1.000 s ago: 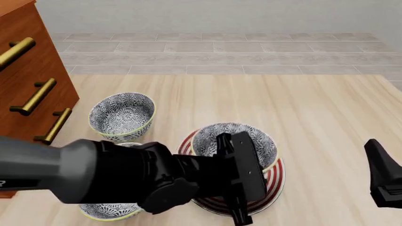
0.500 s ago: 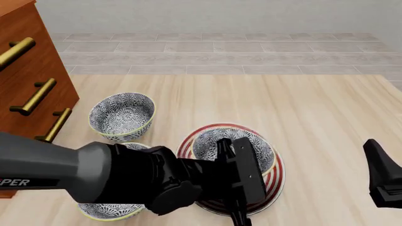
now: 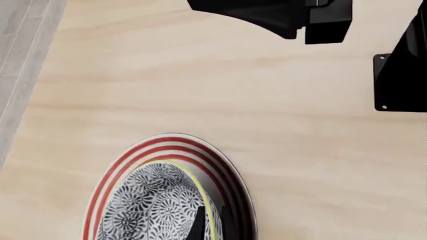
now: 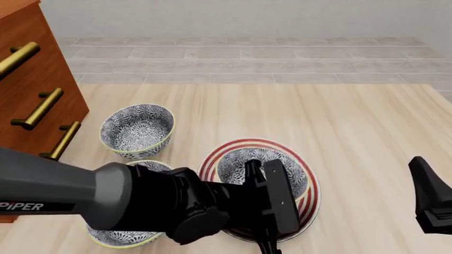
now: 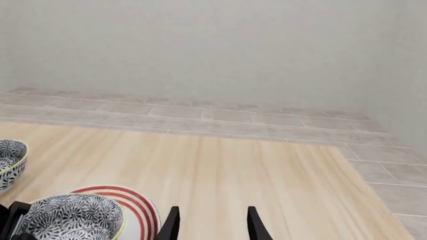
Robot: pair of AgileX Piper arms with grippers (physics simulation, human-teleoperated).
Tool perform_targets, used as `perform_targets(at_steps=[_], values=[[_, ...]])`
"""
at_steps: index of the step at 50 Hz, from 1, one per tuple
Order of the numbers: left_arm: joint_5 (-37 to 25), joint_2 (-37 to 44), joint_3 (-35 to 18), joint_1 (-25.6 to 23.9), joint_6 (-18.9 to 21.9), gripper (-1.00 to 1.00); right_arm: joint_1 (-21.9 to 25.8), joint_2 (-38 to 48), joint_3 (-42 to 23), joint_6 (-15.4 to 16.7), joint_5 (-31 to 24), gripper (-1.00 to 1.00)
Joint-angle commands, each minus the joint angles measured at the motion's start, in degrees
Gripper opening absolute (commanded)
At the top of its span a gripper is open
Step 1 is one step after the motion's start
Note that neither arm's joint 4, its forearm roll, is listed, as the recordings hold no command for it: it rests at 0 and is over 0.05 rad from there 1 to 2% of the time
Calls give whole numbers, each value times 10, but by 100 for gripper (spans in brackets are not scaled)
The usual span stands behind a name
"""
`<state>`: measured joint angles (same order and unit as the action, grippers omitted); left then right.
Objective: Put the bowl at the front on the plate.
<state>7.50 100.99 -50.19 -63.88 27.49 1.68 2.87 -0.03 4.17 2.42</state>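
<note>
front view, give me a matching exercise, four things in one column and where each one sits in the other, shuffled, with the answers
Things:
1. plate
2. bowl held by the left gripper
3. far bowl
4. cabinet

Places:
A. at the left edge of the view, with brass handles
B. on the table beside the cabinet, free of both arms
C. flat on the table, under a bowl
D. over the red rings, within the plate's rim

Pairs: 1-C, 2-D, 3-B, 4-A
</note>
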Motion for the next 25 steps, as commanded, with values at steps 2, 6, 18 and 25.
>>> perform_targets(at_steps=[2,6,18,25], values=[[0,5,0,0,4,-100,0,4,0,0,4,100],[2,3,2,2,7,-100,0,1,0,1,1,100],[-1,0,1,5,8,-100,0,-4,0,2,-4,100],[-7,2,-3,12,5,-100,0,-2,0,3,-2,100]])
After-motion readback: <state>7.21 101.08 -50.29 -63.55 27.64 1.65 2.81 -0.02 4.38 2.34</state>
